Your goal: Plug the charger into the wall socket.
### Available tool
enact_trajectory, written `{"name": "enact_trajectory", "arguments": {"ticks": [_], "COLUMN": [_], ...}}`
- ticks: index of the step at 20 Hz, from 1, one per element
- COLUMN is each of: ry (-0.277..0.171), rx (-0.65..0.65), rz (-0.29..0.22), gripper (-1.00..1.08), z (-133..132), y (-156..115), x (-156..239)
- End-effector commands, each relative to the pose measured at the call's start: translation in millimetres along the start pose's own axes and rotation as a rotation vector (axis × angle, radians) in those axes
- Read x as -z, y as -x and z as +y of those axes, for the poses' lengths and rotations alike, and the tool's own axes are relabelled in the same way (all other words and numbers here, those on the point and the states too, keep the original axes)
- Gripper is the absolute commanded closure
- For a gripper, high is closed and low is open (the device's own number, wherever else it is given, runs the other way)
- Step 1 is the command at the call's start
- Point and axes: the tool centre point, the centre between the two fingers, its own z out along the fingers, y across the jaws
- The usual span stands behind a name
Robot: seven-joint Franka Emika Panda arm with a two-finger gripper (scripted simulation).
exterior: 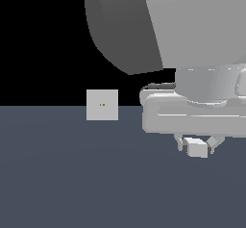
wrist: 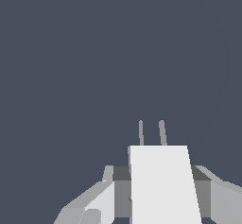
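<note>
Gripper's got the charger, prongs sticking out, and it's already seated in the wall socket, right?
Not seated. In the exterior view the charger sits in the gripper well off to the exterior view's right of the wall socket, with open floor between them. The rest holds: the gripper has the charger, and the wrist view shows its two prongs sticking out free.

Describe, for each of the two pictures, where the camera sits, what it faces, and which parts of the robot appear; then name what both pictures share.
Exterior view: off the arm, low near the floor, facing the upright wall socket across the floor; the arm's bulky links fill the upper part, with the gripper below them.
Wrist view: on the wrist, looking along the held charger and its two prongs at bare floor; only the jaws flank it.
Shared: the charger, the gripper, the floor. The socket shows only in the exterior view.
</note>
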Motion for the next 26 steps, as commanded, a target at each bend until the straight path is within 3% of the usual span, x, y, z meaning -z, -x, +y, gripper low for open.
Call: {"name": "enact_trajectory", "arguments": {"ticks": [1, 7, 19, 26], "ry": [-0.005, -0.020, -0.060, -0.074], "rx": [0.010, 0.045, 0.141, 0.181], "rz": [0.001, 0.001, 0.002, 0.001], "gripper": [1.08, 1.08, 1.08, 1.08], "z": [-11.6, -51.9, -162.3, -206.0], "y": [-4.0, -17.0, -46.1, -55.3], "x": [3.1, 14.1, 46.5, 59.9]}}
